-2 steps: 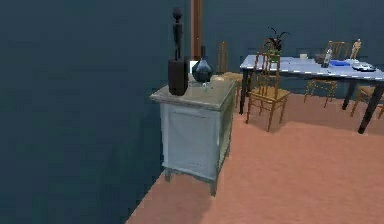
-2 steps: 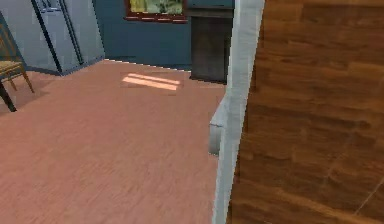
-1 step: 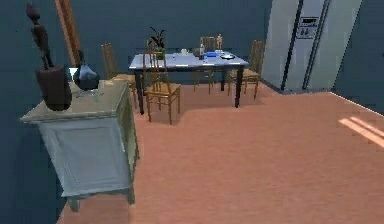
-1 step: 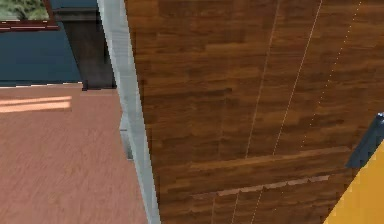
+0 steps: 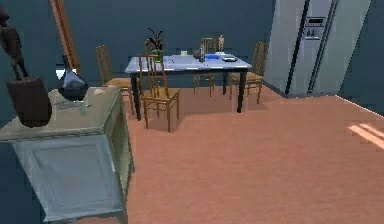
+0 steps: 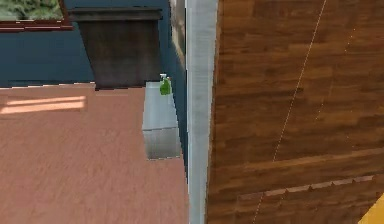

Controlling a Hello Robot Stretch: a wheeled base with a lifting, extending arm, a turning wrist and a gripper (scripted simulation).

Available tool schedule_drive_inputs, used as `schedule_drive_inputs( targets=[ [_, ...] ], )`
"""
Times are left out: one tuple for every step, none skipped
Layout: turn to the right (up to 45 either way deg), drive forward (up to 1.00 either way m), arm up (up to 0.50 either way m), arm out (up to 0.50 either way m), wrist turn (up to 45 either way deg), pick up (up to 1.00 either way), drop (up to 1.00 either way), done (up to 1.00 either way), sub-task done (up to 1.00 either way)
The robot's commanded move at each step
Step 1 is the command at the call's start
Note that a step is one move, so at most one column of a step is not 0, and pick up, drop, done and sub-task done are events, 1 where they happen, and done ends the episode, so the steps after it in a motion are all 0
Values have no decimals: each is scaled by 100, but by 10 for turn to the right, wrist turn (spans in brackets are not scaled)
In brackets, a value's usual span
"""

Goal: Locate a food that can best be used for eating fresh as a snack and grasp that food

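Observation:
A dining table (image 5: pixel 185 65) with a pale top stands in the middle distance of the forward view. On it are a potted plant (image 5: pixel 155 42), a blue flat thing (image 5: pixel 212 58) and some small items too small to name. On the pale cabinet (image 5: pixel 75 150) at the lower left sit a dark pot-like object (image 5: pixel 30 100) and a dark rounded object (image 5: pixel 72 85). In the arm side view a green spray bottle (image 6: pixel 164 86) stands on a low grey unit (image 6: pixel 160 125).
Wooden chairs (image 5: pixel 158 92) ring the table. A grey fridge (image 5: pixel 320 45) stands at the back right, and a dark statue (image 5: pixel 12 50) at the far left. Open reddish floor (image 5: pixel 270 160) lies ahead. A wooden panel (image 6: pixel 300 110) and a white frame (image 6: pixel 200 110) stand close in the arm side view.

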Motion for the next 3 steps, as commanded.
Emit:
schedule_drive_inputs(
  targets=[
    [150,0,0,0,0,0,0,0,0],
    [0,5,0,0,0,0,0,0,0],
    [-150,0,0,0,0,0,0,0,0]
  ],
)
